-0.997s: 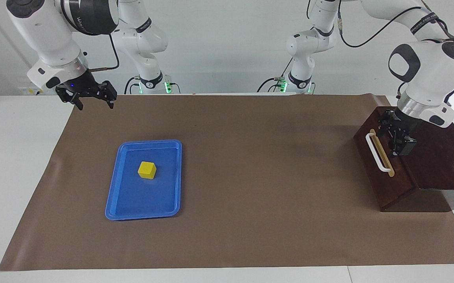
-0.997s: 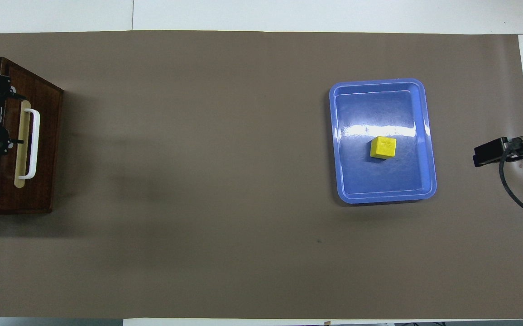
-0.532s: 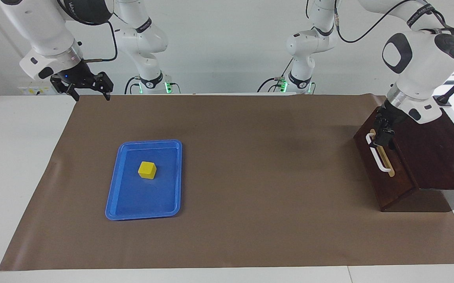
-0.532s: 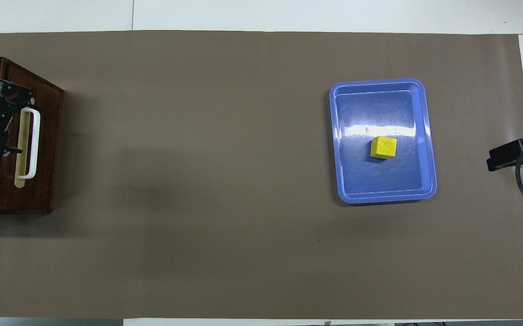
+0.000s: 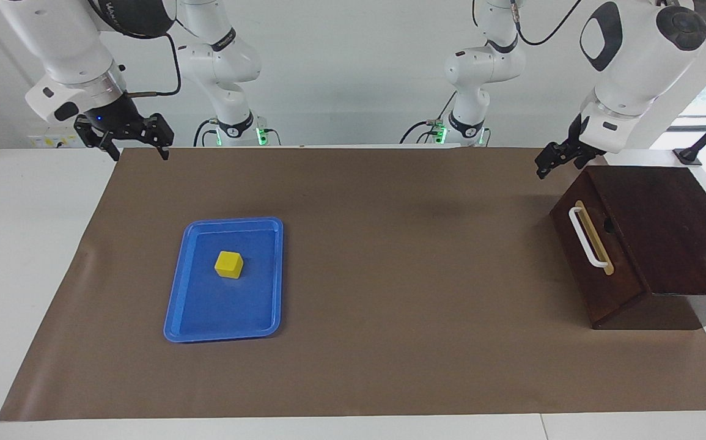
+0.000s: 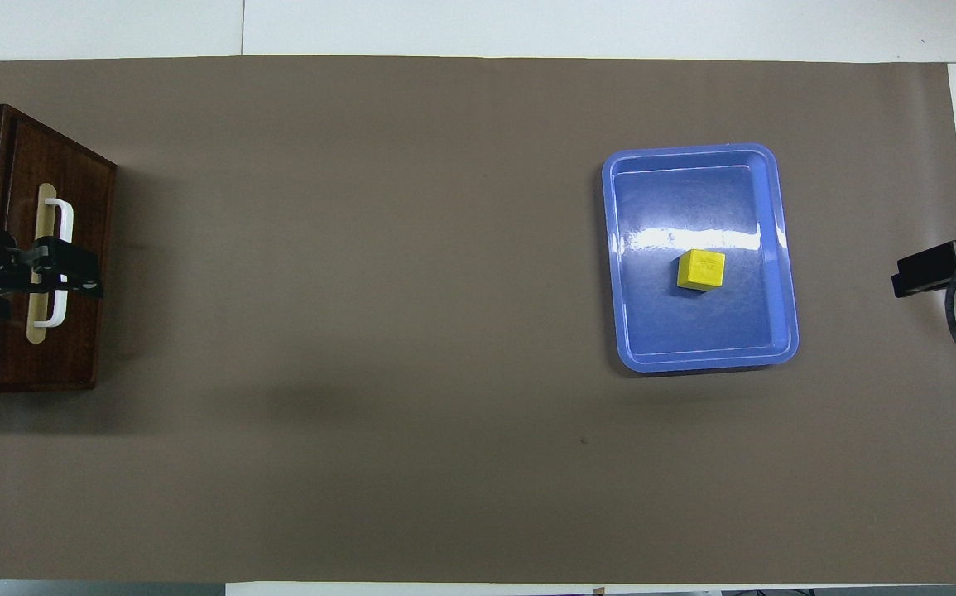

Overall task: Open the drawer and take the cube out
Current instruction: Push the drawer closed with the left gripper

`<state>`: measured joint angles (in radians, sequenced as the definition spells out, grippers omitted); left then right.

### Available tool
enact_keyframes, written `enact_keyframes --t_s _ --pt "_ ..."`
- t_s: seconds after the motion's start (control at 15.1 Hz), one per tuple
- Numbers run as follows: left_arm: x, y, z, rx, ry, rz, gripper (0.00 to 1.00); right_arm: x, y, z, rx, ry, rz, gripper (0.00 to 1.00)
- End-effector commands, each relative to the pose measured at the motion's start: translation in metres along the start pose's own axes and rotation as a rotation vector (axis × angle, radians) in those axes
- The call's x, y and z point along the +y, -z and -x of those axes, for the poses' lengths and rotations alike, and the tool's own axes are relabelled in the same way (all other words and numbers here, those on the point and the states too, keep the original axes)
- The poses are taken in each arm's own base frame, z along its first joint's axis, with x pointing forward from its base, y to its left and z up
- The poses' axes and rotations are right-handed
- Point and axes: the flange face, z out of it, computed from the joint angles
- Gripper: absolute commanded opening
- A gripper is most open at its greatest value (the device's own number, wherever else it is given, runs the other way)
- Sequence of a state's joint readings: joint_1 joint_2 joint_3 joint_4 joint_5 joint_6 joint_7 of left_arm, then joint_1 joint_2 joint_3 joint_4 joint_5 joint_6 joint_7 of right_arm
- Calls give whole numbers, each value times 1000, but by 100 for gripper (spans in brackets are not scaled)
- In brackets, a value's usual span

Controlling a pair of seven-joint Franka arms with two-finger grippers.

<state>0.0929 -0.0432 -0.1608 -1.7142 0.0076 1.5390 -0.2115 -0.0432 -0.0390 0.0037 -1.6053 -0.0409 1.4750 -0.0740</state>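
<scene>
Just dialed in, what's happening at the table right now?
Neither arm holds anything. The left gripper is open and raised in the air beside the dark drawer, clear of its white handle; the drawer looks closed. The yellow cube sits in the blue tray toward the right arm's end. The right gripper waits, open, above the mat's edge.

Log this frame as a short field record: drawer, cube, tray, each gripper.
drawer: dark brown wooden drawer with white bar handle, pushed in, at the left arm's end of the table
cube: small bright-yellow cube, lying in the tray
tray: flat blue plastic tray, toward the right arm's end
left gripper: open, empty, raised beside the drawer
right gripper: open, empty, raised at the mat's edge
</scene>
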Motion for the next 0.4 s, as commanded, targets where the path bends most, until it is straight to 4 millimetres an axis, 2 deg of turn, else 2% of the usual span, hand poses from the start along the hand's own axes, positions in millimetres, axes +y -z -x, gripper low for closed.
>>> enact_keyframes --t_s 0.0,0.13,0.33 --pt "3 -5 -7 -49 -68 6 100 3 2 -3 8 -11 -20 100" --pt "20 -8 -6 -46 -114 3 100 3 1 -2 2 -11 -23 100" --pt "26 -2 -1 -55 -170 -2 100 1 2 -1 2 -8 -21 100"
